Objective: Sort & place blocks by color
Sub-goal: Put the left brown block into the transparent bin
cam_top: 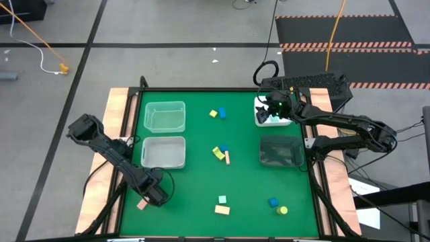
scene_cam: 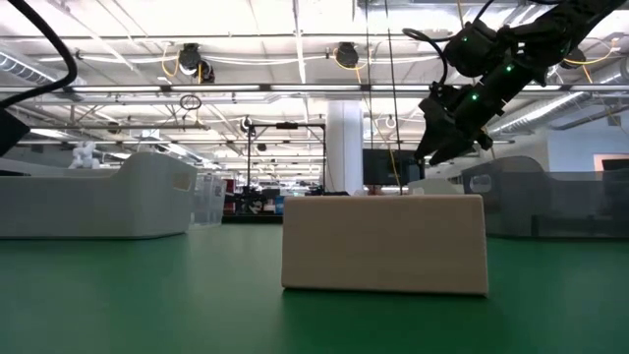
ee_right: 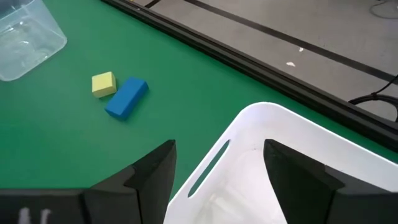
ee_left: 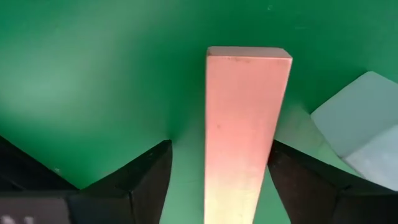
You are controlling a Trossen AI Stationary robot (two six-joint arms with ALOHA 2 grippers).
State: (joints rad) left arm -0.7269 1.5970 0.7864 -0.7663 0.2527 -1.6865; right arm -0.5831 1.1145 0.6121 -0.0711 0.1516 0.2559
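Observation:
Small blocks lie flat on the green mat: a yellow (cam_top: 213, 113) and a blue one (cam_top: 222, 113) far, a yellow-blue-tan cluster (cam_top: 222, 153) mid-table, a mint (cam_top: 222, 199) and a tan block (cam_top: 222, 210) near, and a blue (cam_top: 273, 202) beside a yellow one (cam_top: 283, 210). My left gripper (cam_top: 156, 193) is low at the near left, open, its fingers on either side of a tan plank (ee_left: 245, 124); I see no touch. My right gripper (ee_right: 217, 180) is open and empty, above the white bin (ee_right: 292, 155) at the far right.
Two clear bins (cam_top: 165, 115) (cam_top: 164, 152) stand on the left half and a dark bin (cam_top: 281, 152) sits on the right, near the white bin (cam_top: 263, 119). A mint block shows close to my left gripper. The mat's middle strip holds only loose blocks.

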